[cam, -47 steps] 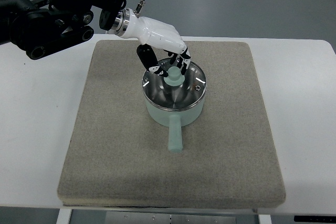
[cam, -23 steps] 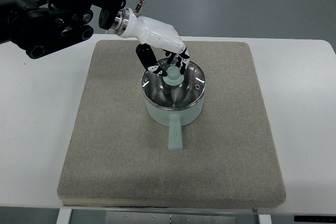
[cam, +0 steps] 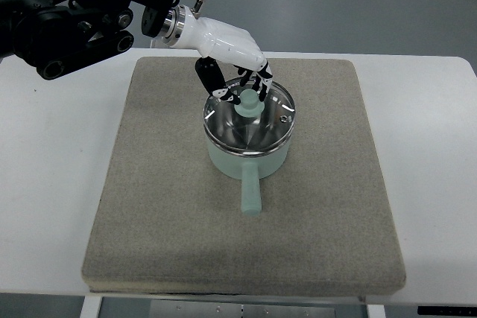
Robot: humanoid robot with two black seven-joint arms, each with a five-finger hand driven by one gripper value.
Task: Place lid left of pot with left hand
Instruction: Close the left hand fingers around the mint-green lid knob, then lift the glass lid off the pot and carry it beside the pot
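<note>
I see my left hand curled, fingers gripping the lid by its knob; directly beneath it, the pot on the mat.

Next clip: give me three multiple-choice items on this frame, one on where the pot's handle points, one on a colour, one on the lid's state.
1. The handle of the pot points toward:
A. the picture's bottom edge
B. the picture's top edge
C. the picture's left edge

2. The lid's knob is:
A. red
B. pale green
C. black

3. The lid is:
A. flat on the mat
B. over the pot
C. on the bare table

Answers: 1 A, the handle runs down from the pot. 2 B, it matches the pot. 3 B, it covers the pot, with the left hand at its knob.
</note>
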